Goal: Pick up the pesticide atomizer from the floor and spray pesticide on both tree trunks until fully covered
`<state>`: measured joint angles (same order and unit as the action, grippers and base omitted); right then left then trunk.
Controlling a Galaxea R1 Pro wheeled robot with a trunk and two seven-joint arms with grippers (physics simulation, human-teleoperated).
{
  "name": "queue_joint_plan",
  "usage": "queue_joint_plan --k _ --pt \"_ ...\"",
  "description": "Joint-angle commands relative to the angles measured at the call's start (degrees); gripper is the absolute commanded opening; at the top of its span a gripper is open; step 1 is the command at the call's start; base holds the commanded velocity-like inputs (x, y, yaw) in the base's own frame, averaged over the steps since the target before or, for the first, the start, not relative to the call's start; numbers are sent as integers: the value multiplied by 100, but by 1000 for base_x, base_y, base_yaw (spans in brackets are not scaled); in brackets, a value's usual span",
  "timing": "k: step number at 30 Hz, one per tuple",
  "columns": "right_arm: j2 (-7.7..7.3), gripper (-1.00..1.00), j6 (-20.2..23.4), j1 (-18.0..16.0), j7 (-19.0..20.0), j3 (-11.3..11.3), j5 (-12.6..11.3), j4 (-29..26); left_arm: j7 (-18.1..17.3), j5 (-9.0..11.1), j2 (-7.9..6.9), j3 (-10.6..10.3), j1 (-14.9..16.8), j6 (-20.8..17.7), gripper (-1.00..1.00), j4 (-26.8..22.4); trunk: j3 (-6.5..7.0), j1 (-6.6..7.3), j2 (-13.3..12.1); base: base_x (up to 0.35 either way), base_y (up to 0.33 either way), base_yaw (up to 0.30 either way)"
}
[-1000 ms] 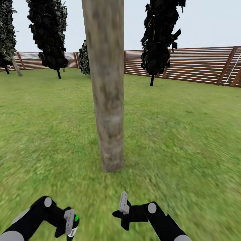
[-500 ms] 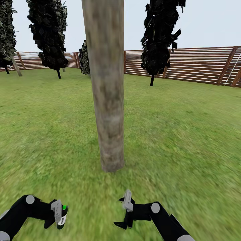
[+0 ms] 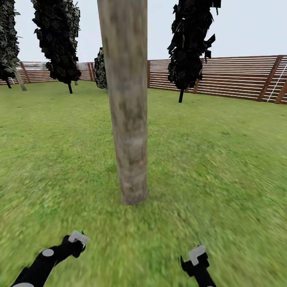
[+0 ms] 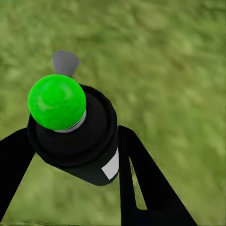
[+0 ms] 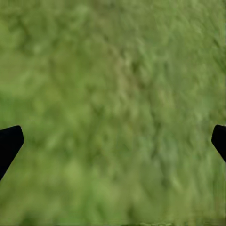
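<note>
A thick tree trunk [image 3: 128, 119] of mottled grey-brown bark rises from the lawn straight ahead, and its top runs out of the head view. My left gripper [image 3: 77, 240] is low at the left, short of the trunk's base, shut on the pesticide atomizer [image 3: 80, 232]. In the left wrist view the atomizer [image 4: 77, 141] is a black canister with a round green cap, clamped between two black fingers [image 4: 136, 174] of the left gripper [image 4: 75, 136]. My right gripper [image 3: 195, 257] hangs low at the right. In its wrist view the right gripper [image 5: 113, 141] is open over bare grass.
Green lawn [image 3: 223, 159] spreads all around. Dark conifers [image 3: 190, 44] stand behind the trunk at left and right. A brown slatted fence [image 3: 231, 77] closes the back. A thin pale leaning trunk [image 3: 18, 81] shows far at the back left.
The left arm has swung outward and forward, carrying the atomizer. The right arm has dropped back to the lower right. The view itself has not shifted.
</note>
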<state>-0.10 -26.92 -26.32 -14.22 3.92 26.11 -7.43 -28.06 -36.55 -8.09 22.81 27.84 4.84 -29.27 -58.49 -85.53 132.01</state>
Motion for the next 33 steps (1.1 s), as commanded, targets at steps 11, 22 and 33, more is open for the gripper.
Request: queue_joint_plan --k 11,22,33 --pt "-41 100 -815 97 -957 -113 -1205 219 1626 828 352 39 2 -8 -100 236 0 0 0 0 0 0" --pt "25 100 -828 201 -969 -123 -1257 223 1650 945 534 51 2 -155 -100 223 0 0 0 47 -21 0" --pt "54 100 -815 219 -969 -129 -1249 233 1457 1205 706 -551 55 -1631 -100 191 0 0 0 224 -151 -156"
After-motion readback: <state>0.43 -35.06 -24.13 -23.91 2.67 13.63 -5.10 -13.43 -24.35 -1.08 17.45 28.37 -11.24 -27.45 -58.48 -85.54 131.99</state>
